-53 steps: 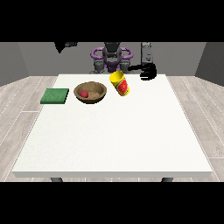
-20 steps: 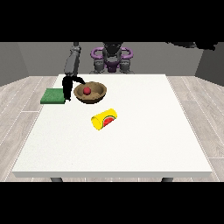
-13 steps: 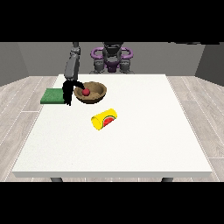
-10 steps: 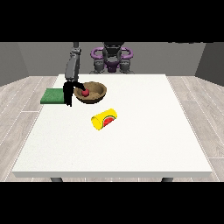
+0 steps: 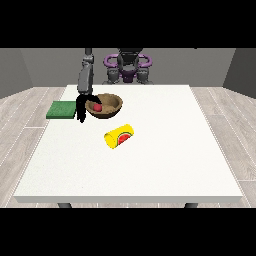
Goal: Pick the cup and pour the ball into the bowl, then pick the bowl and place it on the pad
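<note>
1. Bowl (image 5: 105, 106), brown, sits on the white bench (image 5: 150, 160) with a red ball (image 5: 98, 107) inside, just right of the green pad (image 5: 62, 109).
2. Yellow cup (image 5: 120, 135) lies on its side nearer the camera.
3. Hand at the view's left (image 5: 81, 108) hangs at the bowl's left rim; whether its fingers grip cannot be told.

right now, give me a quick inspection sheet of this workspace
surface: white table, bare across its near half
job's things: brown bowl with the red ball inside; yellow cup lying on its side in front of the bowl; green pad at the view's left, nothing on it
clutter: nothing seen
hands: hand at the view's left hangs at the bowl's left rim, between bowl and pad; other hand not in view
cables: nothing seen
surroundings: wood floor, grey walls
</note>
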`<state>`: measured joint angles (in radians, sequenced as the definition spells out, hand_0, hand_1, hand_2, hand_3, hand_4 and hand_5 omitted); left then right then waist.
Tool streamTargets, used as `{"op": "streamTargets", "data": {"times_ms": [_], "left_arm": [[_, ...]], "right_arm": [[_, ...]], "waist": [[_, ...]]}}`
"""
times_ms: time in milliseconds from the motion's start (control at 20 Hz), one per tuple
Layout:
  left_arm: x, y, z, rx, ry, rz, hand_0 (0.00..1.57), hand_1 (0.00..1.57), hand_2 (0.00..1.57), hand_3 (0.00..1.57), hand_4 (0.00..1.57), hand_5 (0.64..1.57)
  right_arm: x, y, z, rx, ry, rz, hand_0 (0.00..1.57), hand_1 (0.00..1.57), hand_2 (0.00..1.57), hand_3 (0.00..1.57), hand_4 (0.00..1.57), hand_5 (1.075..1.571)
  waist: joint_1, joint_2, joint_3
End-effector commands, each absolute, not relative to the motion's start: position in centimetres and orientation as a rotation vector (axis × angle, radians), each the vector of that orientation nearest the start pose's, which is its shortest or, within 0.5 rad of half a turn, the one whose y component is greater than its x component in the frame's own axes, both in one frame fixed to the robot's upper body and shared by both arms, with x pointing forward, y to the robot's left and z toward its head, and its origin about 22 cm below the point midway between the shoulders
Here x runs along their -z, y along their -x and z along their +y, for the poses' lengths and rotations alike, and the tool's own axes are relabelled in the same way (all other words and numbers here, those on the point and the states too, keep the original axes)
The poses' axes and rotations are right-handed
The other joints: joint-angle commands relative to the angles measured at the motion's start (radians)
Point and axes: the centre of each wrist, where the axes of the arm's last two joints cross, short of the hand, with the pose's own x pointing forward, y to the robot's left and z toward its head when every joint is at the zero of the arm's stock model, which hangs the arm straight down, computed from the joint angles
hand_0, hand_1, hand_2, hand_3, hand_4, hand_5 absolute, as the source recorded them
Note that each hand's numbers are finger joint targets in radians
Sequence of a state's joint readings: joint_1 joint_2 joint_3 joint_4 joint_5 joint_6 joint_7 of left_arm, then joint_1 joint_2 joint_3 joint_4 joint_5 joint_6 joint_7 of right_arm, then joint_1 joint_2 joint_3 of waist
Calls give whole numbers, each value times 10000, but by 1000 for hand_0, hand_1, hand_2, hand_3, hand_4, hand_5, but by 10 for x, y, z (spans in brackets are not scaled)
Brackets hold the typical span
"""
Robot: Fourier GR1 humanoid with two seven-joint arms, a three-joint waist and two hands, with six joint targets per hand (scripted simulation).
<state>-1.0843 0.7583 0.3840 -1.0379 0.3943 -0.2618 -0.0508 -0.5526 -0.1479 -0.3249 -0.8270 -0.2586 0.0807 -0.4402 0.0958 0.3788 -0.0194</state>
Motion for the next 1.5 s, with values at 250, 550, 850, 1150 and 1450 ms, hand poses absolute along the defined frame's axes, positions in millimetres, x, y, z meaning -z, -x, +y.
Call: {"op": "streamTargets", "data": {"times_ms": [250,550,850,1150,1450], "left_arm": [[-393,-361,378,1419,64,-23888,0,0,0,0,0,1538],[-378,-356,410,977,48,-23631,0,0,0,0,0,1544],[-333,-368,433,221,-456,-22719,0,0,0,0,0,1546],[-288,-353,491,-865,-1384,-21384,0,0,0,0,0,1546],[-304,-333,512,-1004,-2071,-22380,0,0,0,0,0,1542]], "right_arm": [[12,-381,-208,2913,-389,-16676,0,0,0,0,416,1570],[33,-357,-265,2279,1884,-15189,1571,1571,1571,1571,1166,1405],[0,-368,-266,419,3897,-14709,1571,1571,1571,1571,1167,1473],[-78,-395,-244,-887,3751,-13729,1571,1571,1571,1571,1261,1470],[-102,-404,-241,-776,3191,-14288,1571,1571,1571,1571,1300,1492]], "waist": [[706,431,206],[686,157,176],[-30,-814,163],[-1203,-2031,152],[-1493,-984,187]]}}
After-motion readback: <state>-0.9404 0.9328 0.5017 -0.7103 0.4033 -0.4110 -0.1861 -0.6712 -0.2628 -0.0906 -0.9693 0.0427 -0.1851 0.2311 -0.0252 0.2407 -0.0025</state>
